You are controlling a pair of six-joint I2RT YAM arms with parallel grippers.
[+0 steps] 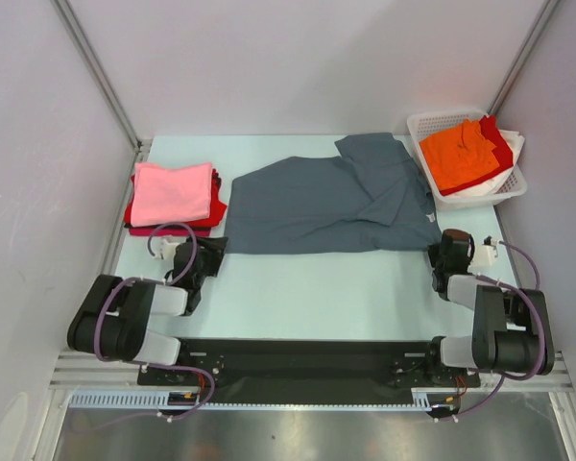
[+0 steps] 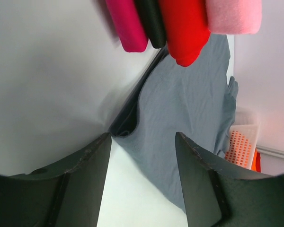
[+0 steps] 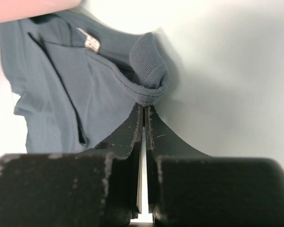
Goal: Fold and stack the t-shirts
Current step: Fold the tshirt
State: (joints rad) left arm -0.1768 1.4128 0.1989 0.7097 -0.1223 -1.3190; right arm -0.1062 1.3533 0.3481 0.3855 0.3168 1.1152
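Step in hand: taking hold for a fold. The slate t-shirt (image 1: 326, 202) lies spread at the centre of the table (image 1: 317, 288). The right gripper (image 3: 144, 109), at the shirt's 4 o'clock corner, is clamped on a ribbed edge (the collar, probably). The left gripper (image 2: 142, 138), at 8 o'clock, stands open just short of the hem corner. Next, I judge, it must advance and pinch there before both lift.

Probably a robotics lab cell: a pale bench (image 1: 317, 288) boxed in by plain white panels (image 1: 298, 67) on metal posts (image 1: 96, 72), with a cabled left arm (image 1: 125, 317) and right arm (image 1: 504, 331) bolted to an aluminium rail (image 1: 77, 370) along its near edge.
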